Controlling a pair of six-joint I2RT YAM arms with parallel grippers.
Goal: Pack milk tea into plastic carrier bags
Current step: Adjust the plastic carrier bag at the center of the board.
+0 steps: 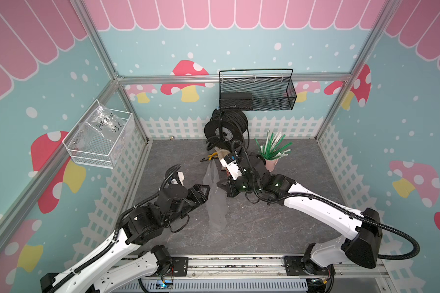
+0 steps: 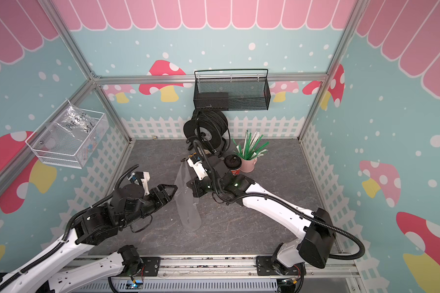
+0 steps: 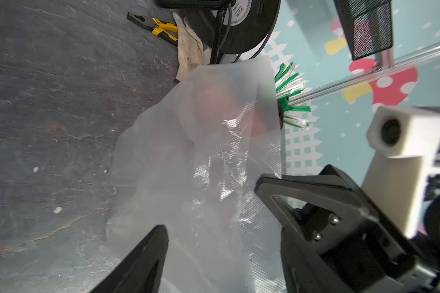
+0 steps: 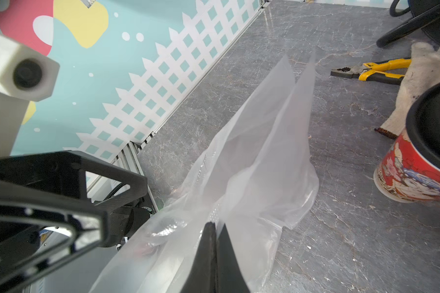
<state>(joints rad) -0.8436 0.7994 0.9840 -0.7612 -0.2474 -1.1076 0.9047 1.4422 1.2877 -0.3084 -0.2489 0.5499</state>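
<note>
1. My right gripper (image 4: 216, 226) is pinched tight on the plastic carrier bag (image 4: 259, 157), with the film caught right between the fingertips (super clear in the right wrist view).
2. The left gripper (image 3: 211, 204) is spread wide. The bag's crinkly film sits in the gap between the jaws, but I can't tell if either finger actually touches it.
3. In a top view the plastic carrier bag (image 1: 215, 200) sits mid-table between the two grippers, its long side running front to back.
4. One milk tea cup (image 2: 233, 162) stands upright on the grey tabletop (image 2: 239, 236), lid on and outside the bag. It's just beside the pink cup of straws (image 2: 249, 164), behind my right arm.
5. Yellow-handled pliers (image 4: 368, 71) lie further back, well apart from the bag.
</note>
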